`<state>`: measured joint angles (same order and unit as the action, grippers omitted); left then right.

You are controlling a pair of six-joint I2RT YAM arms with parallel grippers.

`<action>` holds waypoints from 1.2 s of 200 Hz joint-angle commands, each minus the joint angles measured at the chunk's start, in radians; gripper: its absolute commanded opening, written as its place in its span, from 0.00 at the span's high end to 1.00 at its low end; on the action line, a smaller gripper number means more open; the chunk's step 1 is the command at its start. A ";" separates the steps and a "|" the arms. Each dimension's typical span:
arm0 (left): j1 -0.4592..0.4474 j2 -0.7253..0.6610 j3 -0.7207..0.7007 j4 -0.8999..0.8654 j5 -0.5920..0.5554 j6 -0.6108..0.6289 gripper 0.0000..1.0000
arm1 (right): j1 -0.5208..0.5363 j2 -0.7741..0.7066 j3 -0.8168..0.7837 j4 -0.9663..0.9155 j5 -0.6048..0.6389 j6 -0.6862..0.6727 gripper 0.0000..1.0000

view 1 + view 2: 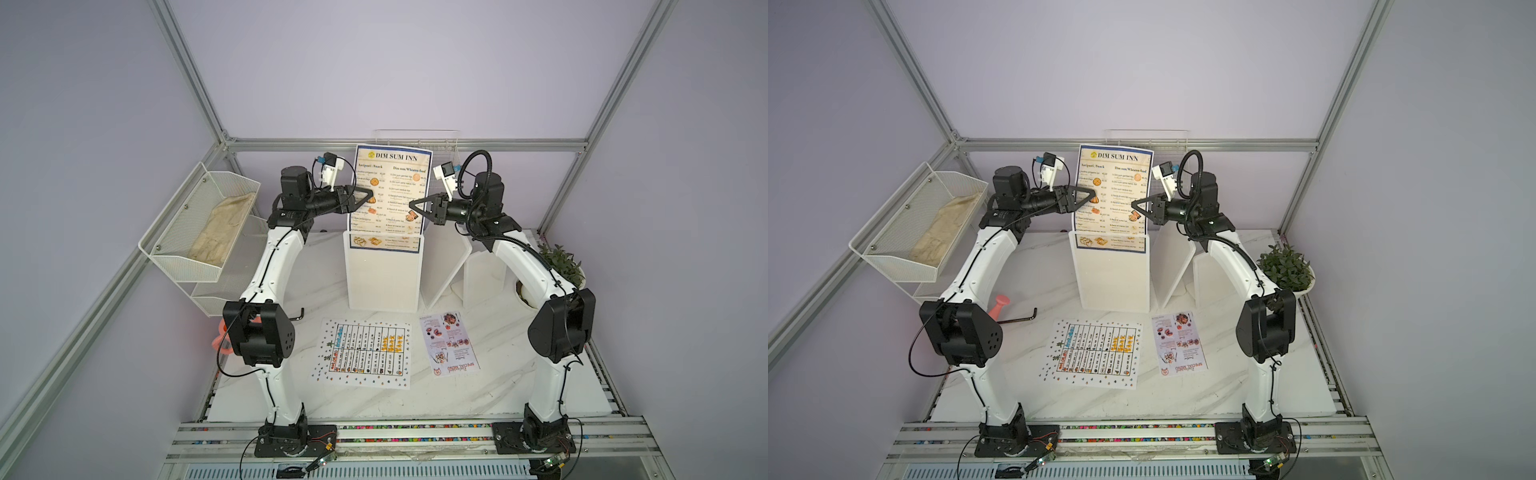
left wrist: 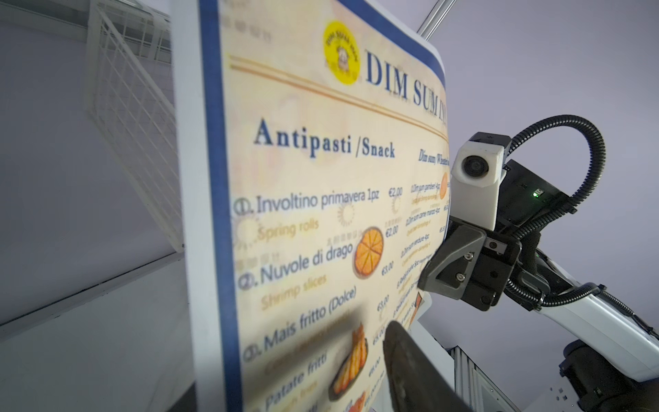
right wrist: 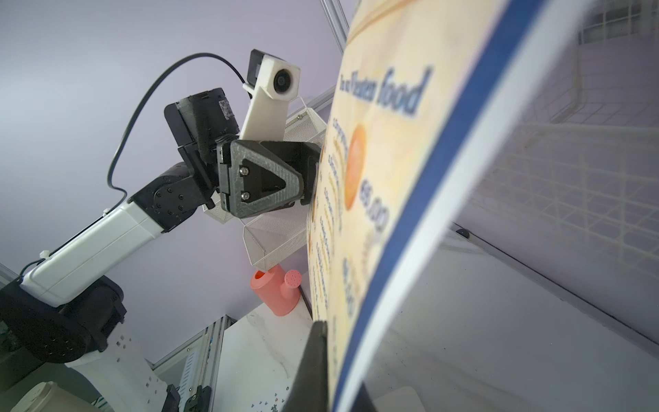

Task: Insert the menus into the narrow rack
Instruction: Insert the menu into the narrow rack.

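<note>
While the grid menu (image 1: 362, 353) and the small SPECIAL MENU leaflet (image 1: 449, 343) lie flat on the table (image 1: 519, 374) nearest you, side by side and apart, your DIM SUM INN menu (image 1: 390, 183) stands upright further back, its lower edge down in the white rack (image 1: 382, 278). Your right gripper (image 1: 411, 205) is pinched closed on that sheet's right edge. Your left gripper (image 1: 371, 194) sits at its left edge with jaws partly apart; you cannot tell whether it grips.

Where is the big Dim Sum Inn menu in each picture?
Top view: Dim Sum Inn menu stands upright in the rack, centre back.
Top view: same spot, between both grippers.
Left wrist: fills the middle.
Right wrist: fills the right side.
Shared landmark: its blue border.
</note>
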<state>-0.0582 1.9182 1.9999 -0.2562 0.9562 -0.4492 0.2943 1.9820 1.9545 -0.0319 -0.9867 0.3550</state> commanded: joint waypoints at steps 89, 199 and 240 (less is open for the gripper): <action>0.014 -0.085 -0.048 0.037 -0.003 0.022 0.61 | -0.004 0.026 0.037 0.010 -0.024 0.021 0.75; 0.012 -0.097 -0.075 0.041 -0.005 0.027 0.64 | -0.003 0.084 0.195 -0.028 0.042 0.051 0.67; 0.013 -0.092 -0.048 0.041 -0.008 0.022 0.56 | -0.004 0.070 0.160 -0.011 0.028 0.057 0.84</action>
<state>-0.0471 1.8736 1.9484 -0.2493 0.9463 -0.4419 0.2943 2.0468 2.1258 -0.0559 -0.9550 0.4099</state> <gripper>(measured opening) 0.420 0.197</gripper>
